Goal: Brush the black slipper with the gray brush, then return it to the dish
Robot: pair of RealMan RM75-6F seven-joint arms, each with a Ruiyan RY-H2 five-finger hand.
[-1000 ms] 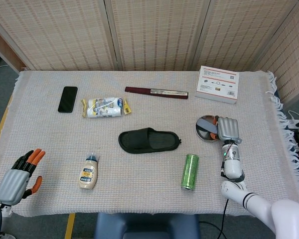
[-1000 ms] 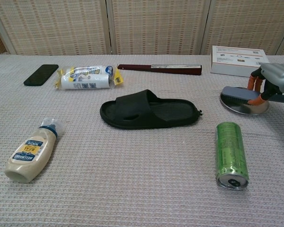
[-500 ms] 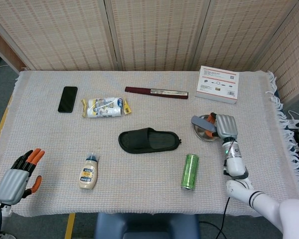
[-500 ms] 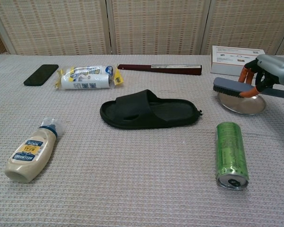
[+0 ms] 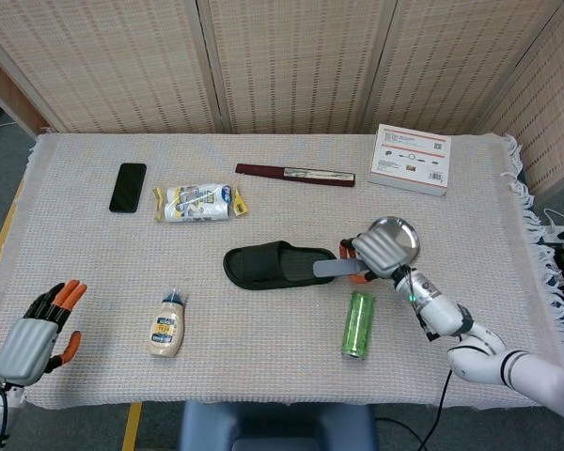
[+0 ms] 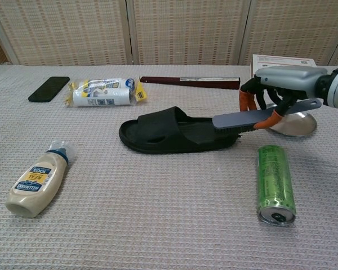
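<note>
Your right hand has a smooth gray shell over its back and orange-tipped fingers; behind it runs a white, segmented forearm with a dark band and a small green light near the wrist. Your left hand has the same gray back, black fingers and orange tips.

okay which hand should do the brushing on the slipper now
The right hand. It already holds the brush, poised at the heel end of the slipper. The left hand is empty at the table's near left edge, far from both.
</note>
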